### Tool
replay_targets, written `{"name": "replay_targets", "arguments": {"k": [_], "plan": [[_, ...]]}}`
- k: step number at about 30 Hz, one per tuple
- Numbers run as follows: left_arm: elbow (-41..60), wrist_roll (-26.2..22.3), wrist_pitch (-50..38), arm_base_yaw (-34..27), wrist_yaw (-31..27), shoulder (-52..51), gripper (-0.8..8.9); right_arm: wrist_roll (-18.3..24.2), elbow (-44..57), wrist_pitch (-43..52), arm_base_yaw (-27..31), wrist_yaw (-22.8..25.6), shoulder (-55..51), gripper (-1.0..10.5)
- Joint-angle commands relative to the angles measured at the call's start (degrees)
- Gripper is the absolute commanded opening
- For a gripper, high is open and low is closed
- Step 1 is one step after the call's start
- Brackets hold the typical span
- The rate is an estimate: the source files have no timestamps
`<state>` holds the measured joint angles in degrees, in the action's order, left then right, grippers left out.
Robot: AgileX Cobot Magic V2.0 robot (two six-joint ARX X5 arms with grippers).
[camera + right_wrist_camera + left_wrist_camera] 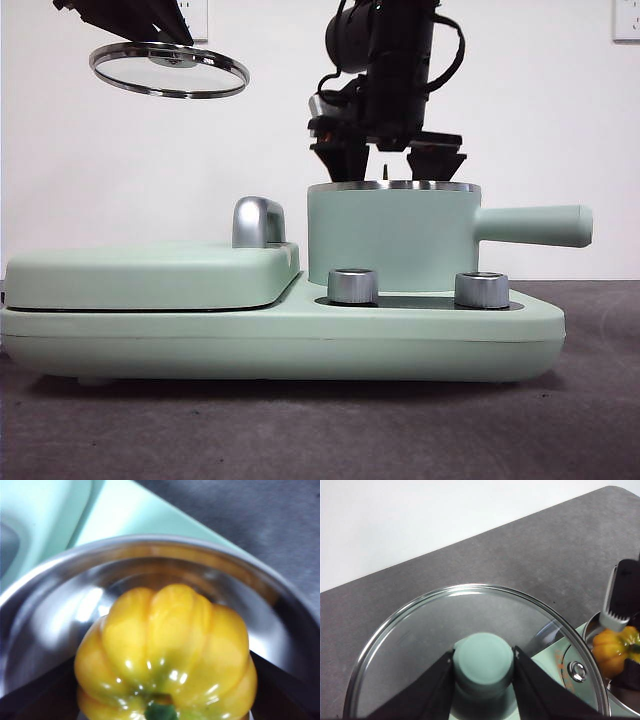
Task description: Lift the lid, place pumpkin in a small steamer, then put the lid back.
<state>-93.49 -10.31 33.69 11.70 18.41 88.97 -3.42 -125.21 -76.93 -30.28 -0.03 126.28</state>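
The left gripper (483, 666) clamps the round clear-glass lid's (168, 69) knob, holding it aside while the right gripper (390, 150), clamped on the glossy yellow ribbed pumpkin (165, 650), lowers it into the small mint-green steamer pot (392, 240).

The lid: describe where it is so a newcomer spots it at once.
Start at the mint-green cooker base on the table. High above its flat griddle cover, the left end effector holds the lid by its knob. Unlike the opaque green cover, it is round clear glass with a steel rim.

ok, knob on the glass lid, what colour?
Mint green, matching the steamer. The knob shows best in the left wrist view, clamped in the left tool.
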Motion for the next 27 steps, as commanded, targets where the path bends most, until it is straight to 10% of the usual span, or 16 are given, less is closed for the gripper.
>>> {"name": "replay_targets", "arguments": {"k": [1, 27], "plan": [[-1.9, 0.26, -1.6, 0.13, 0.7, 0.22, 1.13, -0.66, -0.66, -4.13, -0.7, 0.02, 2.54, 3.0], [-1.9, 0.28, -1.55, 0.15, 0.7, 0.22, 1.13, -2.51, 2.99, -4.22, -1.14, 0.57, 2.54, 3.0]]}}
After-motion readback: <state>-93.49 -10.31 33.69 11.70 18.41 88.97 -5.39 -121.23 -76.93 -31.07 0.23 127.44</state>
